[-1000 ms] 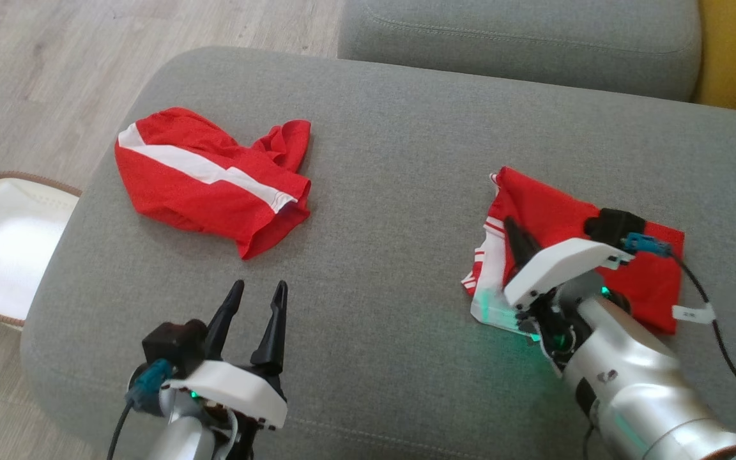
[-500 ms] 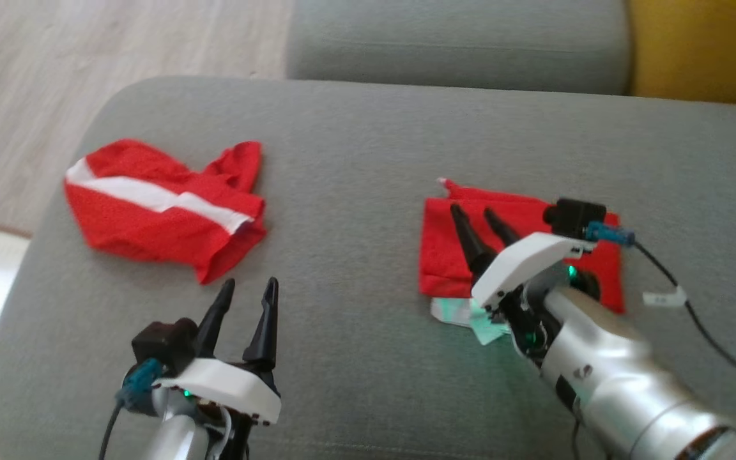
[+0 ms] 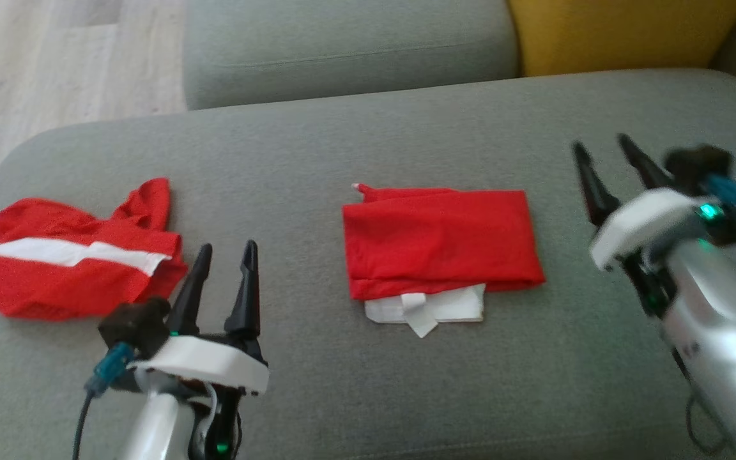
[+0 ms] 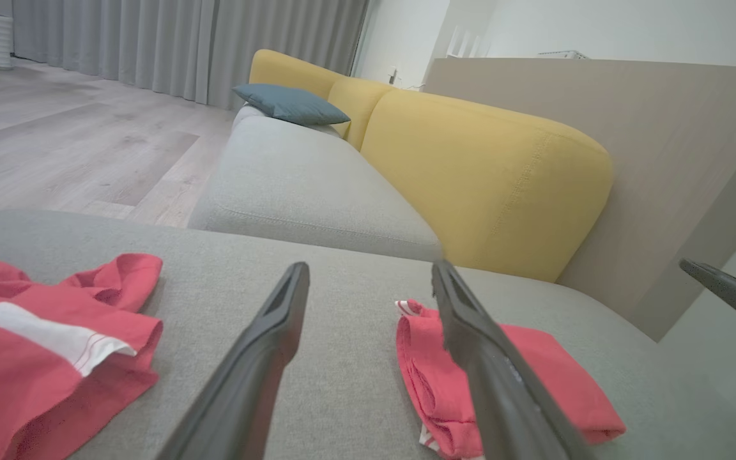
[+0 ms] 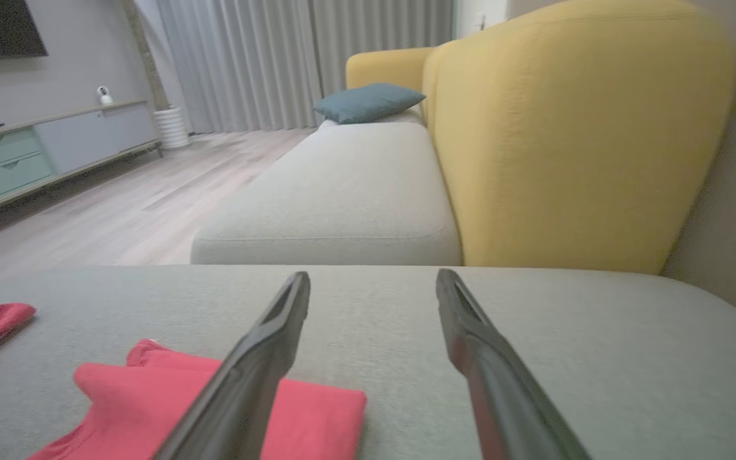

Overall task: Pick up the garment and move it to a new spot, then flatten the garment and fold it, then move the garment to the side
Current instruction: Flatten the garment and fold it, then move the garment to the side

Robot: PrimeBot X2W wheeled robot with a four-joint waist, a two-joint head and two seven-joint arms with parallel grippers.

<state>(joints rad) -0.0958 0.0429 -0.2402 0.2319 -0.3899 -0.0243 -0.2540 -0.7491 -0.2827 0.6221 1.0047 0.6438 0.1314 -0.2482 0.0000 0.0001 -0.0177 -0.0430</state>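
The folded garment (image 3: 438, 243) lies mid-cushion on the grey cushion (image 3: 368, 396), a flat red rectangle w/ a white layer and small tab (image 3: 424, 312) poking out along its near edge. It sits between the two grippers and touches neither. The left gripper (image 3: 227, 246) hovers at the near left w/ fingers spread and nothing between them. The right gripper (image 3: 600, 143) is off to the garment's right, blurred, fingers also apart and empty (the right wrist view shows bare cushion between them, the red fold low and to one side). Handling, as a guess: thin, light, floppy sports fabric w/ no stiffness, so a one-point pinch would prob. let the layers sag open and undo the fold. Better to take the doubled edge on the right or the thick rolled edge on the left, through all layers, or both short ends at once w/ two grippers and keep it low. The fabric looks a bit slick, so grip deep, not at the tip. Room: plenty of bare cushion to the right and in front. The left is taken by a crumpled red-and-white garment (image 3: 61, 268) just beside the left gripper. Cushion edges are rounded, w/ floor (image 3: 55, 51) beyond at the far left, so stay inboard.
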